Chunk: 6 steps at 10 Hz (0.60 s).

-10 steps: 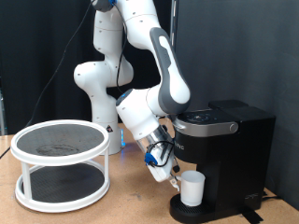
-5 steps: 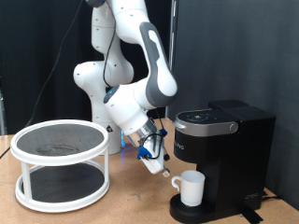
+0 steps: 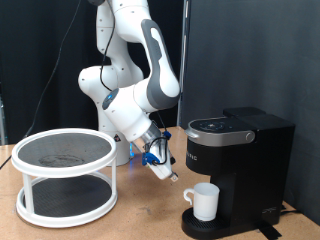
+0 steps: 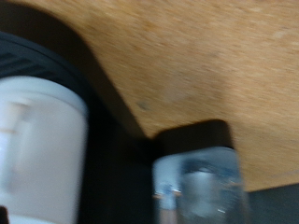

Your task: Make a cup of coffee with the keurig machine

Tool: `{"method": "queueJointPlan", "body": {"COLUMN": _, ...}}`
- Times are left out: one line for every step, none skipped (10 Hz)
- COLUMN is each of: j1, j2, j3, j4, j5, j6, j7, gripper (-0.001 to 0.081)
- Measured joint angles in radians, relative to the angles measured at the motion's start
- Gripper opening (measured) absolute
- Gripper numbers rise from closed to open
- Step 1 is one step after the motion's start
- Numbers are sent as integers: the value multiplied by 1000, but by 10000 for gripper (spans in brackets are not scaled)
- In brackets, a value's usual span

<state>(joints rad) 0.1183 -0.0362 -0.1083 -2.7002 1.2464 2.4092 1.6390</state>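
Observation:
The white cup [image 3: 205, 201] stands upright on the round drip base of the black keurig machine [image 3: 240, 150], under its closed lid, with its handle towards the exterior view's left. My gripper [image 3: 166, 172] hangs in the air just left of the cup, a little above the table, and holds nothing. In the wrist view the cup [image 4: 37, 149] is a blurred white shape beside the dark machine base, and the machine's clear water tank shows in front of the wooden table [image 4: 187, 56].
A round white two-tier rack with dark mesh shelves [image 3: 65, 175] stands at the exterior view's left. The arm's white base [image 3: 105, 100] rises behind it. A black curtain covers the back.
My gripper has drawn back from the cup, up and towards the exterior view's left. The cup stays on the machine's drip base.

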Motion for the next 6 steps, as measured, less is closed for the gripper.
{"method": "queueJointPlan", "body": {"j1": -6, "j2": -36, "j3": -4, "j4": -23, "j5": -21, "j6": -49, "j7": -18, "gripper": 734}}
{"method": "queueJointPlan", "body": {"j1": -10, "j2": -76, "j3": -13, "j4": -43, "j5": -34, "j6": -95, "j7": -24, "gripper": 734}}
{"method": "queueJointPlan", "body": {"j1": -17, "j2": -117, "j3": -19, "j4": -60, "j5": -42, "j6": -138, "j7": -22, "gripper": 734}}
{"method": "queueJointPlan", "body": {"j1": -24, "j2": -158, "j3": -26, "j4": -73, "j5": -53, "j6": -179, "j7": -15, "gripper": 734}}
{"method": "queueJointPlan", "body": {"j1": -32, "j2": -197, "j3": -35, "j4": -80, "j5": -63, "j6": -226, "j7": 1, "gripper": 734}}
{"method": "queueJointPlan", "body": {"j1": -42, "j2": -234, "j3": -48, "j4": -82, "j5": -76, "j6": -281, "j7": 24, "gripper": 734}}
